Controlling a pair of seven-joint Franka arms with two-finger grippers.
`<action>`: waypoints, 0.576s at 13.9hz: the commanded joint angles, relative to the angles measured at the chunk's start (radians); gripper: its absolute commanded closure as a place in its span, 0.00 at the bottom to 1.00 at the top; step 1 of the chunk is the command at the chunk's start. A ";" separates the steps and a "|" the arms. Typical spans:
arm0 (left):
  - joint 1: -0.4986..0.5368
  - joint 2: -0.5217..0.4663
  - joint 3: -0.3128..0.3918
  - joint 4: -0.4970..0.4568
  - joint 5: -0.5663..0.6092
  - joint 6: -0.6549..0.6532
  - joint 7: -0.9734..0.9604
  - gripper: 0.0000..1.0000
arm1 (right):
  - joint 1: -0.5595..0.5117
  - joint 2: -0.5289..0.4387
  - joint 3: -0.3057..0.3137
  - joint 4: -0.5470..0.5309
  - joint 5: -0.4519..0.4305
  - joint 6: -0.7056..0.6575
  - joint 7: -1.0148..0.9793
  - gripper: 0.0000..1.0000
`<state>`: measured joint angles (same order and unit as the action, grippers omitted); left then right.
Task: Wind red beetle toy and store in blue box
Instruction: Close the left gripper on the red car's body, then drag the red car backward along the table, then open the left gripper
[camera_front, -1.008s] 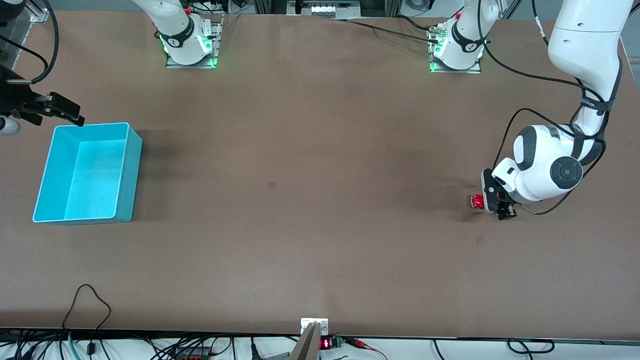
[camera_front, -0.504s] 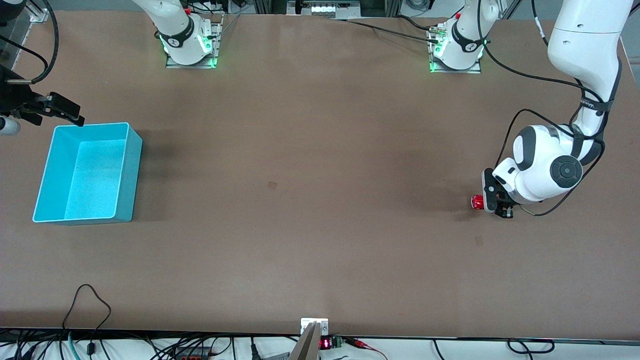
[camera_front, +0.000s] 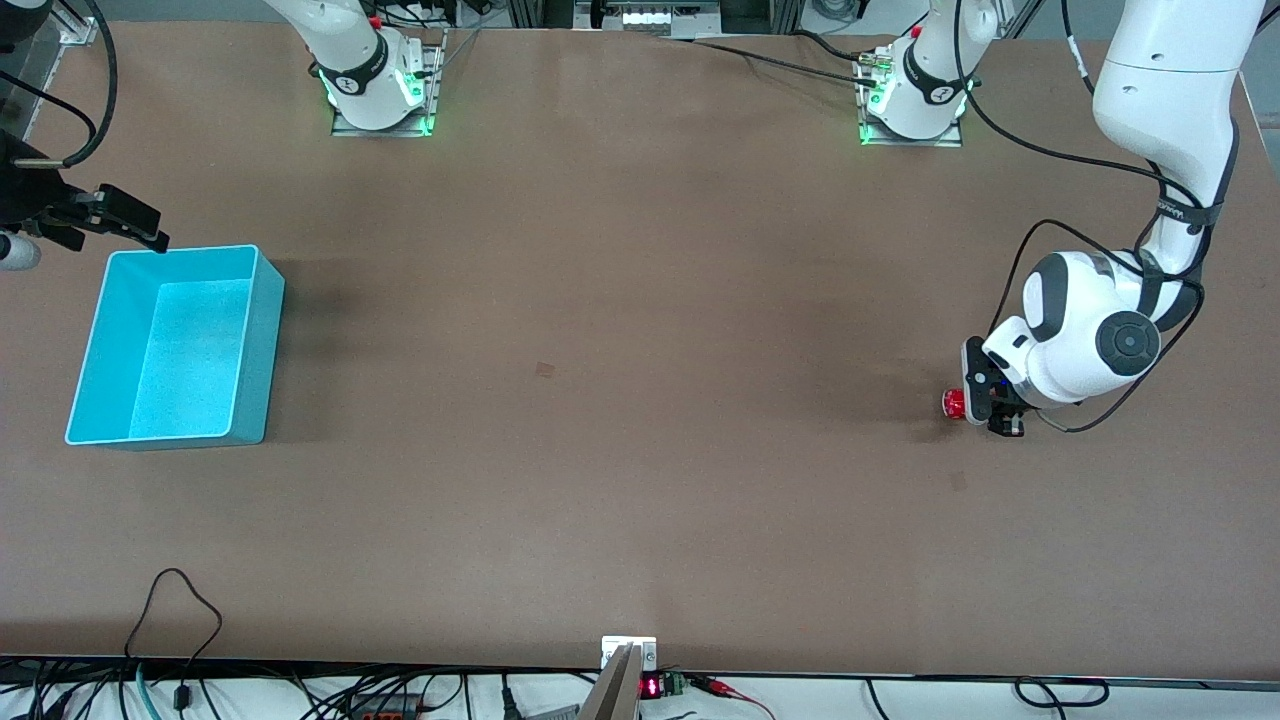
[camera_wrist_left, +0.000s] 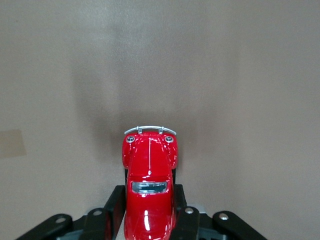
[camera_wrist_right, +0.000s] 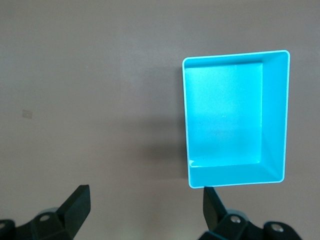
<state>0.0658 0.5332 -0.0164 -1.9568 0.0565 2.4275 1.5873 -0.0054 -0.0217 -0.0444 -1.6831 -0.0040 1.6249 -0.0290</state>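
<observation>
The left end effector (camera_front: 985, 408) was clamped on the red beetle toy (camera_wrist_left: 149, 187); the right end effector (camera_wrist_right: 145, 202) waited spread wide, high up beside the toy's destination, the blue box (camera_wrist_right: 235, 120).

Matte brown counter (camera_front: 620, 300) filling the scene, black cables (camera_front: 180, 600) trailing along its near edge, soft shadows lying across it

Bare table (camera_front: 600, 300) between (nothing blocks).

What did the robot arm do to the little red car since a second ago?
The left gripper closed its fingers on the red beetle toy, which they stood open around before. The toy is now pinched between them, still low at the table in the same spot. The blue box and the open right gripper, waiting high up beside that box, did not move.
</observation>
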 joint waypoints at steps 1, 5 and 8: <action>0.005 0.007 -0.002 -0.004 0.014 0.012 0.032 0.70 | -0.002 0.000 -0.002 0.014 0.012 -0.014 -0.011 0.00; 0.005 0.005 -0.002 -0.004 0.014 0.005 0.031 0.87 | -0.002 0.002 -0.002 0.014 0.012 -0.016 -0.011 0.00; 0.005 0.005 -0.002 -0.004 0.014 -0.001 0.029 0.89 | -0.002 0.002 -0.002 0.014 0.012 -0.014 -0.011 0.00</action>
<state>0.0658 0.5311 -0.0163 -1.9567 0.0565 2.4268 1.5989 -0.0054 -0.0217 -0.0444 -1.6831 -0.0040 1.6249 -0.0290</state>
